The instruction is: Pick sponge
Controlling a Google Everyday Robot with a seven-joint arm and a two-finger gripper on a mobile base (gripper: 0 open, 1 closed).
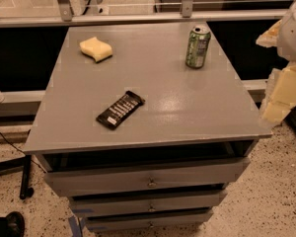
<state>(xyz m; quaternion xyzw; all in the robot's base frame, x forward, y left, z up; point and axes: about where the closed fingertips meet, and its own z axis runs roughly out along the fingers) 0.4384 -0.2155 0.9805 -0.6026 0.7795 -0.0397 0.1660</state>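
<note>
Here, sponge (96,49) back-left, can (198,46) upright, fingers (282,95) apart at right

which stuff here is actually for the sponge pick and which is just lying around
For the job:
- sponge, far left corner of the cabinet top
- gripper, off the cabinet's right edge, well clear of the sponge

Just lying about:
- green can, upright, far right
- black snack bar, flat, towards the front
</note>
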